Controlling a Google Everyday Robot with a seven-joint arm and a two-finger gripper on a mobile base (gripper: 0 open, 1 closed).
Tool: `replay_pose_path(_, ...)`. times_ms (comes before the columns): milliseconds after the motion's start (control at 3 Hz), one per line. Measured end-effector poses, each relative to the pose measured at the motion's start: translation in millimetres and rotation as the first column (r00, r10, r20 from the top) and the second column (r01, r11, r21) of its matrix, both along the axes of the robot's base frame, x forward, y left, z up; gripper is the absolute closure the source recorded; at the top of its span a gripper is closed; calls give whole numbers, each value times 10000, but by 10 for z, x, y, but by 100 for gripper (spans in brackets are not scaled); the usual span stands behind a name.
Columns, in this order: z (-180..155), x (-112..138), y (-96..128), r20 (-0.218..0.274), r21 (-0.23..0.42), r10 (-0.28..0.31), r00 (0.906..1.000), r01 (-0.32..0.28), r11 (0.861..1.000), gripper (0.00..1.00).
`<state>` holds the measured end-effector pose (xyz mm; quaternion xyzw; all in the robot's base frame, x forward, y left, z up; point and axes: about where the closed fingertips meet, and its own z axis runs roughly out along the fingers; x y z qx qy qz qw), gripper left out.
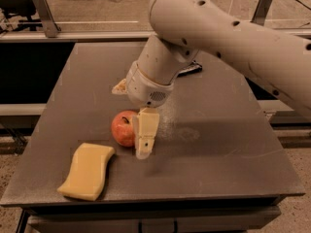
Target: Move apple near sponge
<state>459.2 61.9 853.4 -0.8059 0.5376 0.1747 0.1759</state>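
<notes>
One gripper, open and holding nothing, stands at the 3 o'clock side of the apple, which rests on the table close at 1 o'clock from the sponge.

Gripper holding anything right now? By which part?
The gripper is open and not holding the apple; the near finger lies against its right side in view; the far one is behind it.
</notes>
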Motion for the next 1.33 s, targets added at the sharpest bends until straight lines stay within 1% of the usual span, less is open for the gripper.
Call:
replay_pose_path(333, 201, -29, -227, 643, 60, -526, 9965, 523, 9986, 0)
replay_pose_path(667, 504, -102, -809, 1586, -61, -1885, 9692, 1919, 9814, 0)
replay_pose_path(1000, 1085, -374, -1422, 3070, -238, -3242, 8948, 3477, 9373, 0)
replay_pose_path(1333, 1090, -376, -1420, 3081, -235, -3240, 8945, 3476, 9373, 0)
